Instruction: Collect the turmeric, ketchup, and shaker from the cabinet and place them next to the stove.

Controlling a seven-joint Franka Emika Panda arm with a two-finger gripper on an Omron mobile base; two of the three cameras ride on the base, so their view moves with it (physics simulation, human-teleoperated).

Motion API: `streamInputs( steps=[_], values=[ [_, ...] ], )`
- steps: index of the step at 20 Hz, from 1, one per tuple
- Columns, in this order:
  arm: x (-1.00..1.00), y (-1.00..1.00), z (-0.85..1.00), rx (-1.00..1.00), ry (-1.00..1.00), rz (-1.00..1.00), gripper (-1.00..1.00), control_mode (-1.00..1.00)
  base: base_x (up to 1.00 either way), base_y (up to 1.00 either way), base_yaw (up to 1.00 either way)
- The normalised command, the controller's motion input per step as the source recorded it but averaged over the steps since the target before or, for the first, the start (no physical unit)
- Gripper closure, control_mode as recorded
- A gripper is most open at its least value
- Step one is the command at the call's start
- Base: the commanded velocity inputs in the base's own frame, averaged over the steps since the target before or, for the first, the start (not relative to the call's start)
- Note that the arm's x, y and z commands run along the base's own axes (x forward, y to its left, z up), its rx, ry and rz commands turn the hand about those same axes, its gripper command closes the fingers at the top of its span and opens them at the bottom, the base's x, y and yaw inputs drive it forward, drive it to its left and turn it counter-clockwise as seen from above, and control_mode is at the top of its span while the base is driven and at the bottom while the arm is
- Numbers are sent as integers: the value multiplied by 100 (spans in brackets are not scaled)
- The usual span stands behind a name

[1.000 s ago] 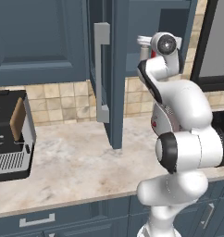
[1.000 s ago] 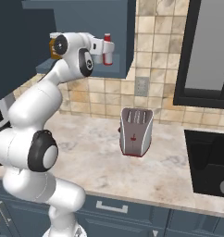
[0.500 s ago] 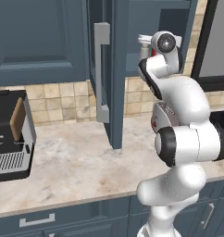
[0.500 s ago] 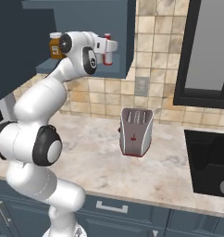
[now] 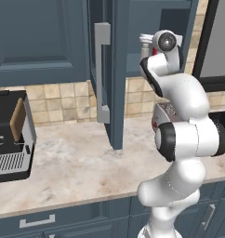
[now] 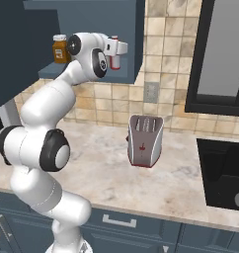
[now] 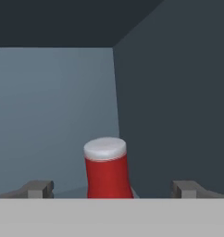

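Cabinet (image 5: 112, 69) door hangs open, long bar handle facing me. Toaster (image 6: 145, 140) on the counter at 5 o'clock of my hand. Turmeric (image 6: 60, 48) jar on the cabinet shelf, at 9 o'clock of my wrist. My gripper (image 7: 112, 189) is spread wide, holding nothing; ketchup (image 7: 107, 167) stands between the fingertips, just ahead at 12, untouched.

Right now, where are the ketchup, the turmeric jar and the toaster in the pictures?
ketchup (image 7: 107, 173): hand view, on its red body below the white top.
turmeric jar (image 6: 59, 51): right base view, on its orange-brown body.
toaster (image 6: 145, 143): right base view, on its front face.
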Motion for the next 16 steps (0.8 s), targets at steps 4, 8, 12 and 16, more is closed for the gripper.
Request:
streamInputs(
  steps=[4, 8, 12, 16],
  values=[
    [4, -7, 0, 0, 0, 0, -100, -100, 0, 0, 0],
    [6, -6, 0, 0, 0, 0, -100, -100, 0, 0, 0],
    [8, -6, 0, 0, 0, 0, -100, -100, 0, 0, 0],
    [10, -7, 0, 0, 0, 0, -100, -100, 0, 0, 0]
  ],
)
